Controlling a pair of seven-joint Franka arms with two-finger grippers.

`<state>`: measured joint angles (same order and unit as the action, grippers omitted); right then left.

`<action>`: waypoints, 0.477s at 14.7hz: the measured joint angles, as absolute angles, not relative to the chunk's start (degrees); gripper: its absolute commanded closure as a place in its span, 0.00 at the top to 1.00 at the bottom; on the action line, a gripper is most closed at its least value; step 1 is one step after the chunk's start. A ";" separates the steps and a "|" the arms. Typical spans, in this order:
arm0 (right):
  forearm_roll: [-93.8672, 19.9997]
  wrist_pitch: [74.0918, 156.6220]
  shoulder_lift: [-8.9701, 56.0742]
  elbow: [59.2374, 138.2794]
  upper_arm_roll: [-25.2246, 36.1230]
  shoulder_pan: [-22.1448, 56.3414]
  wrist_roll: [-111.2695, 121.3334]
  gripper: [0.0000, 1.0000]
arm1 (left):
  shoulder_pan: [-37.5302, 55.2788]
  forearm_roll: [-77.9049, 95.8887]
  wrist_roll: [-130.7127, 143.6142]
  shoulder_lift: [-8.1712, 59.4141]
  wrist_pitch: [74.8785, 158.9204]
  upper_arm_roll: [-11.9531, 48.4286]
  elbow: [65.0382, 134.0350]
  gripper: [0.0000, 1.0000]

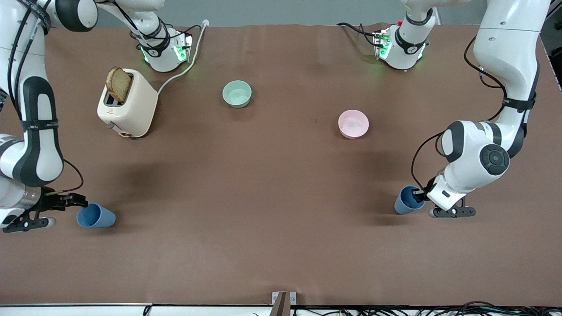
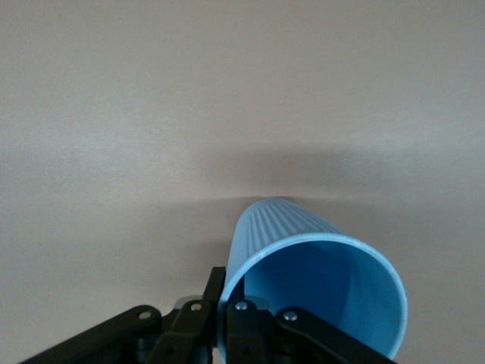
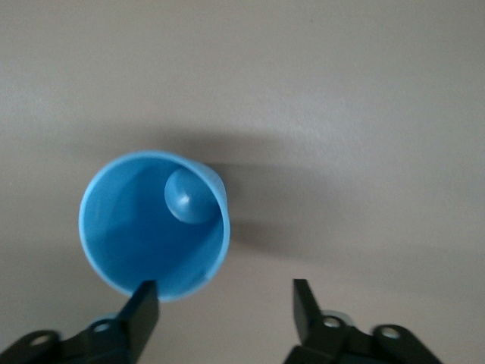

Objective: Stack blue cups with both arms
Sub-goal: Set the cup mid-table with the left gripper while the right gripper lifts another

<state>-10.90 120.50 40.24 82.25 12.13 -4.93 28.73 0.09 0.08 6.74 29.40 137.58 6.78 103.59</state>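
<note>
One blue cup (image 1: 95, 216) stands upright near the right arm's end of the table, its mouth toward my right gripper (image 1: 81, 204). In the right wrist view that cup (image 3: 144, 227) sits by one fingertip (image 3: 144, 297), not between the two. My right gripper (image 3: 224, 292) is open and empty. The other blue cup (image 1: 406, 201) is tilted near the left arm's end of the table. My left gripper (image 1: 422, 196) is shut on its rim. In the left wrist view, my left gripper (image 2: 227, 292) has one finger inside the cup (image 2: 318, 280) and one outside.
A cream toaster (image 1: 128, 104) with a slice of bread in it stands near the right arm's base, its white cable (image 1: 184, 66) running toward that base. A pale green bowl (image 1: 237, 93) and a pink bowl (image 1: 353, 123) stand farther from the front camera than both cups.
</note>
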 measured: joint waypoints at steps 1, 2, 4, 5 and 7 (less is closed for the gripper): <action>-10.94 120.43 41.73 80.47 12.00 -4.75 28.76 0.66 | 0.88 0.08 8.86 28.54 135.53 7.75 102.65 0.00; -10.96 120.15 43.08 78.76 11.90 -4.63 29.04 0.60 | 2.02 0.08 11.79 27.59 132.40 8.95 101.21 0.00; -10.99 119.57 44.80 76.58 11.88 -4.58 30.18 0.33 | 5.61 0.07 20.91 25.97 125.99 11.83 98.03 0.00; -11.04 119.41 45.16 76.04 11.90 -4.60 30.49 0.18 | 8.29 0.07 26.26 25.54 124.44 12.89 97.08 0.00; -12.30 119.18 45.36 75.60 11.92 -4.59 30.83 0.04 | 15.55 0.05 36.73 25.87 123.76 13.51 96.56 0.00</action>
<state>-12.30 119.18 45.36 75.60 11.92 -4.59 30.83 15.55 0.05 36.73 25.87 123.76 13.51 96.56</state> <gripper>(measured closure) 0.648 0.956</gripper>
